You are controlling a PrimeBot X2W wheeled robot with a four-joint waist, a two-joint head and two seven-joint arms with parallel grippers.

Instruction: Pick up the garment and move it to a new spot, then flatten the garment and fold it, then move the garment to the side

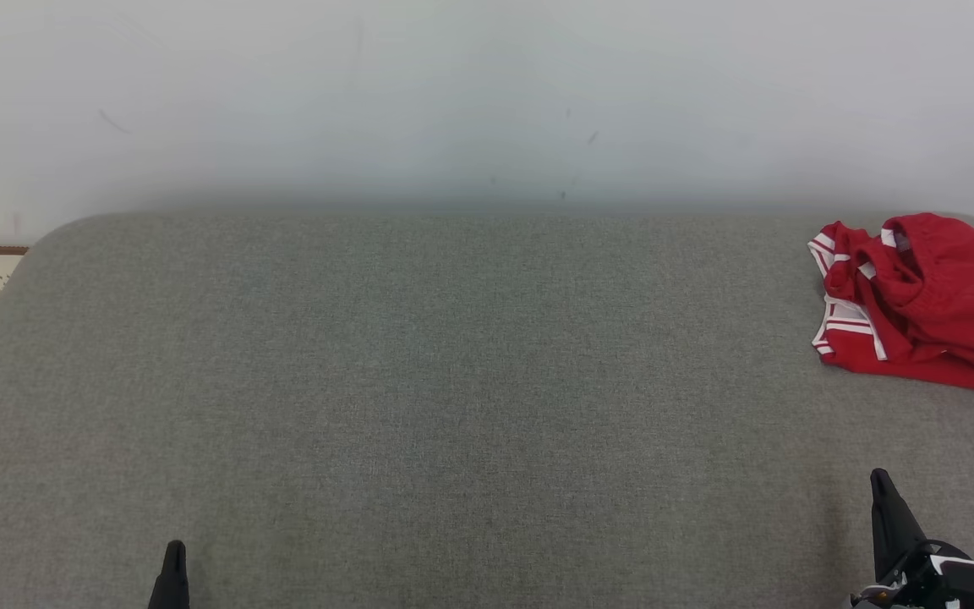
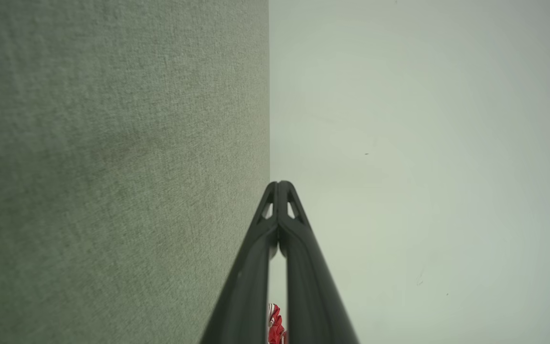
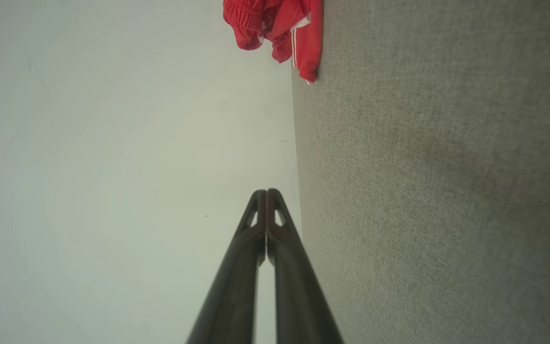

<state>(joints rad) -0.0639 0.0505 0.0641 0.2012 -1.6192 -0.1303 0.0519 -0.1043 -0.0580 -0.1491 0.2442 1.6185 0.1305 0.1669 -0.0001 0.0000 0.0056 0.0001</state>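
Far right on grey fabric surface: crumpled red shorts. Left end effector and right end effector pressed together, empty; spread right, pinch near hem.

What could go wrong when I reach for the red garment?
The red garment lies bunched at the far right of the grey surface, cut off by the head view's edge: a grasp could catch several layers. The right gripper and left gripper are shut; reaching like that would likely push the cloth.
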